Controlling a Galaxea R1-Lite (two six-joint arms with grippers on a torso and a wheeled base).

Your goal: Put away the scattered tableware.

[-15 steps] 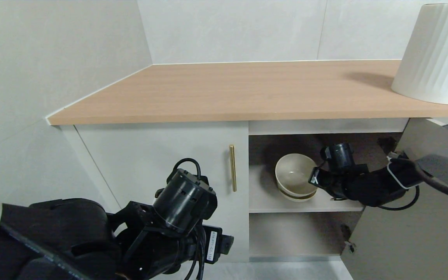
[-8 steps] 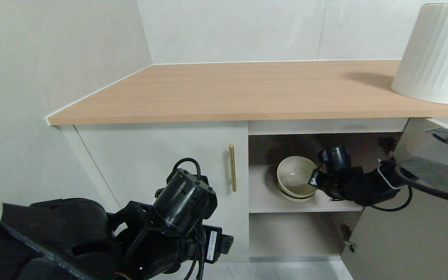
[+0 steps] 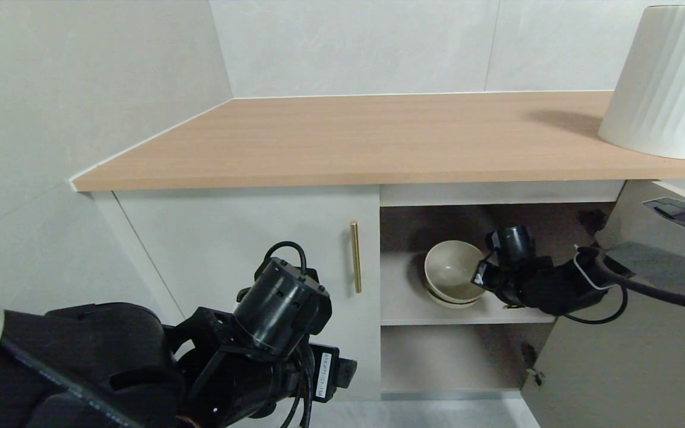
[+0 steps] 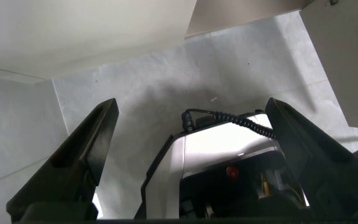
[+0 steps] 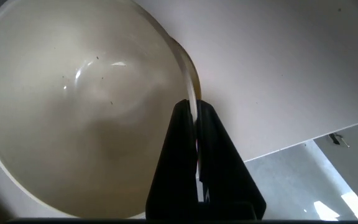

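The rim of the cream bowl (image 3: 452,274) (image 5: 79,106) is pinched between the two black fingers of the right gripper (image 3: 480,276) (image 5: 196,109). The jaws are closed almost completely, with only the thin wall of the bowl between them, one finger inside the rim and one outside. The bowl is found in the open right compartment of the cabinet, above the middle shelf (image 3: 405,306) (image 5: 278,74), and it is nested in a second bowl (image 3: 445,301) with a dark band, which stands on that shelf. Whether the upper bowl rests fully on the lower one cannot be told. Its mouth is turned upward and leaned a little toward the front of the cabinet; since it is round, no long axis can be given. The cabinet door (image 3: 616,356) on the right is swung open, while the left door (image 3: 247,238) with its golden handle (image 3: 355,257) is closed. On the wooden countertop (image 3: 348,139) above, a white ribbed container (image 3: 666,83) is placed at the far right. The left gripper (image 4: 191,106) is held above the grey floor (image 4: 135,81), its jaws spread wide apart, and nothing is held between them.
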